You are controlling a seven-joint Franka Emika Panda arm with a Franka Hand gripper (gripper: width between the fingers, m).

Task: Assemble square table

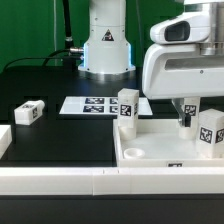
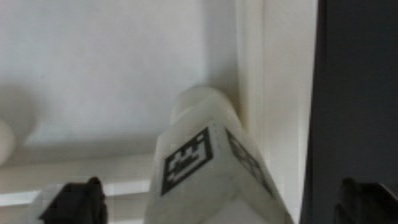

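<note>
Two fingertips (image 2: 75, 203) of the gripper (image 1: 187, 116) stand wide apart over the square table top (image 1: 150, 160), flanking a tagged leg (image 2: 199, 150) without touching it.

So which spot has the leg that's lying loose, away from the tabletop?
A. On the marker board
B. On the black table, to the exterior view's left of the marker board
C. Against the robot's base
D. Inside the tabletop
B: the leg lies on the black table, to the exterior view's left of the marker board, apart from it and outside the tabletop.
</note>
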